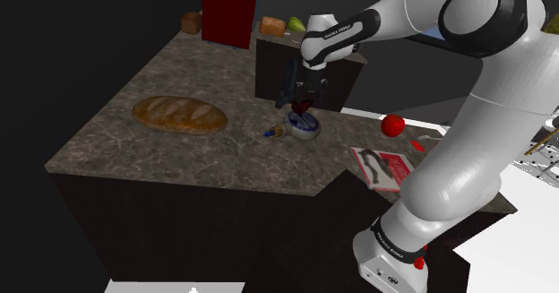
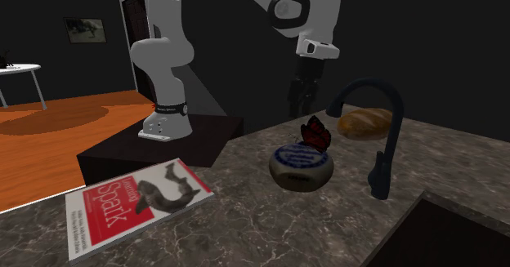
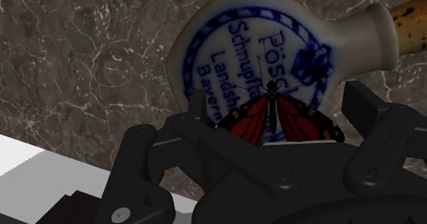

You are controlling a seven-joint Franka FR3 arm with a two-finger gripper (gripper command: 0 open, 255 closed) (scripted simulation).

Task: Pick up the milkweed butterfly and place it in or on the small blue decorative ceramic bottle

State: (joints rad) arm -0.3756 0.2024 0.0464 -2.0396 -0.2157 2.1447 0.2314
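Note:
The round white bottle with blue lettering [image 3: 233, 58] and a cork lies on its side on the marbled countertop [image 1: 134, 152], also in the shoulder view [image 1: 303, 128] and the second exterior view [image 2: 301, 171]. An orange-and-black butterfly [image 3: 274, 120] rests on top of the bottle [image 2: 315, 133], [image 1: 303, 108]. My gripper [image 3: 280, 107] hangs straight above it [image 2: 301, 110], [image 1: 302, 99]. It is open: the fingers stand apart on either side of the wings without touching them.
A bread loaf [image 1: 179, 114] lies toward the shoulder view's left. A dark faucet [image 2: 376, 135] arches beside the bottle, next to a sink [image 2: 441, 233]. A red-and-white magazine [image 2: 135, 204] and a red apple [image 1: 391, 125] lie near the stand. A red box [image 1: 228, 13] stands at the back.

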